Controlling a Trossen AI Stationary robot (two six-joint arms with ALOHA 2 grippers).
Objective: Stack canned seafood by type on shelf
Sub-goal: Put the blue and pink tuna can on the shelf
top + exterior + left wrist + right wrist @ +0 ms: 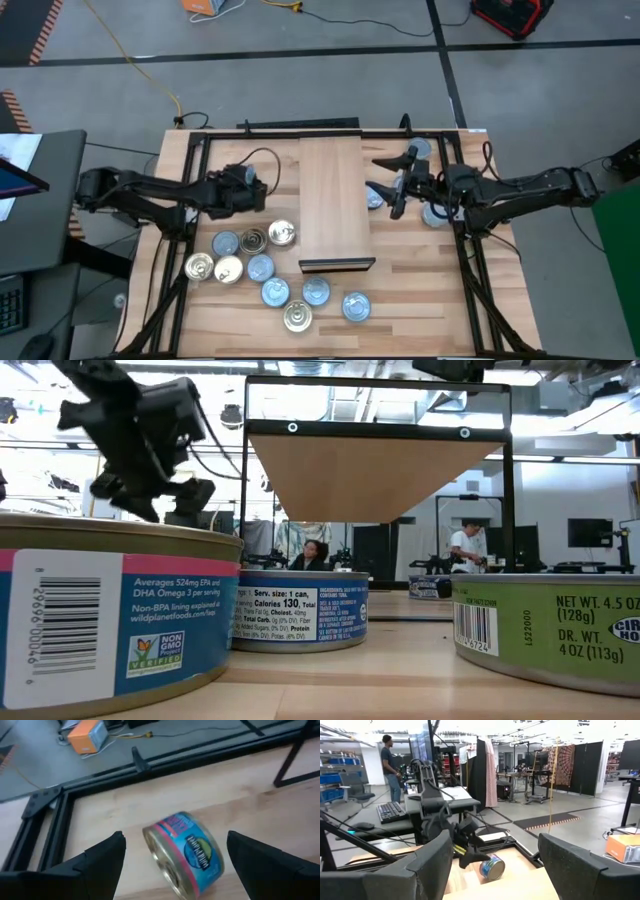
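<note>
- Two dark fingertips (102, 857) of the left gripper (172, 865) fill the bottom of the left wrist view, spread wide with nothing between them but air; a blue-and-pink labelled tin (185, 852) lies just ahead, in the gap, tipped on its rim rather than flat.
- That tin's flat faces point sideways and its round wall meets the wood, so my judgement is that it could roll when touched; its axis runs roughly along the line between the fingers.
- From above, the left gripper (240, 185) hangs left of centre, just beside the left edge of the shelf (333, 170), a light-wood board running up the middle of the frame.
- The tipped tin shows again in the lower centre of the right wrist view (492, 868), apparently on the table top, below the left arm.
- The right gripper (400, 180) sits right of the shelf, fingers also spread and empty, with a few tins (436, 213) close to it.
- The main cluster of tins (262, 268) lies in the lower left of the high view, nearer the left arm, off the shelf.
- The left arm is plainly nearer the tipped tin.
</note>
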